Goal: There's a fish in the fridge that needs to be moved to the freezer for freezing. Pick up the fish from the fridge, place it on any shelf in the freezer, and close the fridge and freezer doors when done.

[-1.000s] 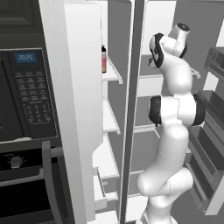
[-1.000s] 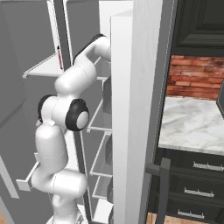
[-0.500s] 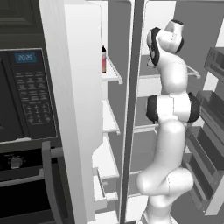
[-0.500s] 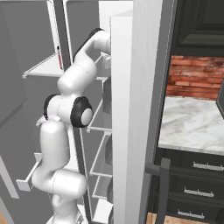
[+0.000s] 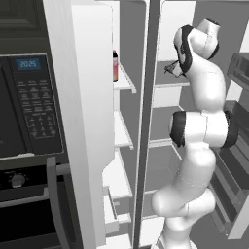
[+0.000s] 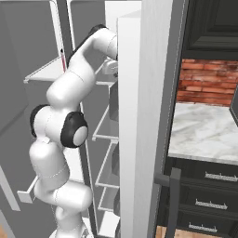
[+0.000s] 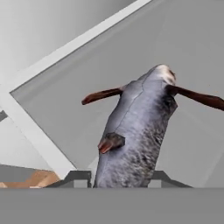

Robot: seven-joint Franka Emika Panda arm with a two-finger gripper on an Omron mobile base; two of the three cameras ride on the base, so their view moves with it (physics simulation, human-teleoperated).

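Grey fish (image 7: 135,131) clenched in my pincer (image 7: 118,177) inside the fridge (image 5: 168,116); next, carry it to the freezer (image 5: 121,121)

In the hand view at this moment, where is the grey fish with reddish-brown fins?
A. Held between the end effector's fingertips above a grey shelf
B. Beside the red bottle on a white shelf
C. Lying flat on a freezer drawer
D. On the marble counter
A: the grey fish with reddish-brown fins rises straight from between the end effector fingertips, with the grey fridge shelf behind it.
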